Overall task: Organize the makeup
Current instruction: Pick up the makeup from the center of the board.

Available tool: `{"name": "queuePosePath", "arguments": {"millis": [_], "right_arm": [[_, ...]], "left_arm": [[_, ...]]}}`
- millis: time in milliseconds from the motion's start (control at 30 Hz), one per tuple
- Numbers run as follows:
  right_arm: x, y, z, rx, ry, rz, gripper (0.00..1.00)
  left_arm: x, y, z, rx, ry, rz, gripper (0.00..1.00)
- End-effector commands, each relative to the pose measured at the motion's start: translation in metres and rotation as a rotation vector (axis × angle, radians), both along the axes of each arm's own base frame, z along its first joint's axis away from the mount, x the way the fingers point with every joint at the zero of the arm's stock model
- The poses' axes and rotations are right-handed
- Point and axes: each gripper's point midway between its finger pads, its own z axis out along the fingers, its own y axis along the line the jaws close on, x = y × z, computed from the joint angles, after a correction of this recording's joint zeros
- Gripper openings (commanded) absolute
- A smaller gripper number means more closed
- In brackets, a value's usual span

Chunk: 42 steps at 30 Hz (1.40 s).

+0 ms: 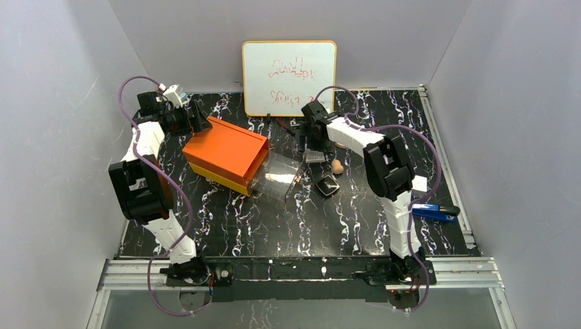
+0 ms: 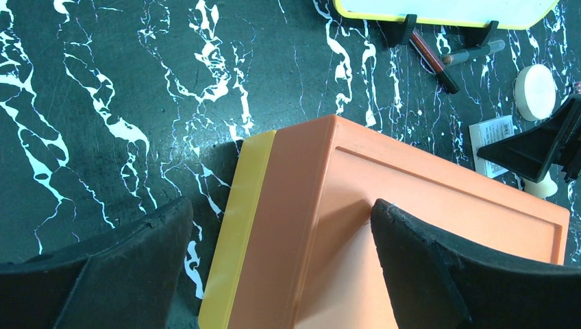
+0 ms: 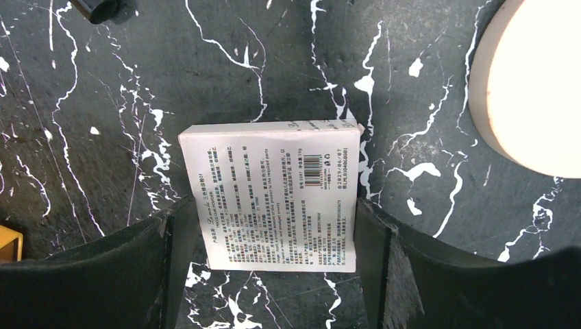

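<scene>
While right gripper (image 3: 273, 218) is straddling small white printed box (image 3: 267, 171), step in hand is looking like pick-up; its fingers (image 3: 411, 274) are standing at both long sides, pinching or not, cannot tell; left gripper (image 2: 281, 212) is hovering wide spread over orange box (image 2: 425, 205); next move is probably calling for firm squeeze, then lift toward clear drawer (image 1: 277, 177); box is lying flat on table (image 3: 103, 103), print up, near peach disc (image 3: 534, 89).

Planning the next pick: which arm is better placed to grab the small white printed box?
Right. The right gripper straddles the white box, a finger on each side. The left gripper is open over the orange box, farther away.
</scene>
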Motion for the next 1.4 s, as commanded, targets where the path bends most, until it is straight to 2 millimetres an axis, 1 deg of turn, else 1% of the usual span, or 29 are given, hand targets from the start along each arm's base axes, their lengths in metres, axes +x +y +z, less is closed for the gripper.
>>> {"name": "queuePosePath", "arguments": {"millis": [0,67,133,200,267,367,433,600,700,900,933,967,1000,1033,1067,1100,1167,1267,1367], "right_arm": [[-0.024,-0.014,-0.049,-0.084,0.148,0.028,0.64],[-0.023,-0.014,-0.051,-0.084,0.148,0.027,0.64],[-0.017,-0.013,-0.047,-0.075,0.135,0.021,0.64],[-0.004,-0.015,-0.040,-0.060,0.112,0.005,0.64],[0.014,-0.020,-0.028,-0.037,0.077,-0.023,0.64],[0.041,-0.024,-0.002,0.003,0.009,-0.055,0.64],[0.054,-0.024,0.022,0.032,-0.042,-0.067,0.64],[0.074,-0.030,0.071,0.084,-0.140,-0.092,0.64],[0.075,-0.031,0.096,0.107,-0.182,-0.095,0.64],[0.058,-0.037,0.149,0.147,-0.256,-0.090,0.64],[0.060,-0.050,0.159,0.092,-0.306,-0.135,0.64],[0.059,-0.054,0.169,0.072,-0.337,-0.152,0.64],[0.055,-0.052,0.178,0.088,-0.350,-0.143,0.64],[0.084,-0.041,0.219,0.031,-0.574,0.069,0.39],[0.061,-0.043,0.208,0.007,-0.490,0.126,0.02],[0.051,-0.034,0.221,0.051,-0.505,0.187,0.01],[0.034,-0.012,0.239,0.148,-0.543,0.306,0.01],[0.003,0.018,0.259,0.288,-0.569,0.500,0.01],[-0.023,0.040,0.270,0.402,-0.550,0.660,0.01]], "left_arm": [[-0.019,0.006,-0.028,0.037,0.114,0.020,0.98],[-0.019,0.006,-0.027,0.038,0.111,0.021,0.98],[-0.019,0.006,-0.027,0.036,0.112,0.021,0.98],[-0.019,0.006,-0.027,0.035,0.111,0.021,0.98],[-0.019,0.006,-0.027,0.035,0.111,0.021,0.99],[-0.019,0.006,-0.027,0.035,0.111,0.022,0.98],[-0.019,0.005,-0.026,0.036,0.110,0.020,0.98],[-0.019,0.004,-0.026,0.035,0.110,0.020,0.98],[-0.019,0.004,-0.026,0.035,0.110,0.019,0.98],[-0.019,0.003,-0.025,0.034,0.108,0.016,0.98],[-0.019,0.003,-0.026,0.035,0.109,0.016,0.98],[-0.019,0.002,-0.025,0.036,0.108,0.015,0.98],[-0.019,0.002,-0.025,0.036,0.108,0.015,0.98],[-0.019,0.002,-0.024,0.036,0.106,0.015,0.98],[-0.019,0.002,-0.024,0.035,0.105,0.016,0.98],[-0.019,0.002,-0.024,0.034,0.106,0.015,0.99],[-0.019,0.002,-0.023,0.034,0.104,0.016,0.99],[-0.019,0.001,-0.022,0.034,0.101,0.015,0.99],[-0.019,0.001,-0.021,0.032,0.099,0.014,0.98]]}}
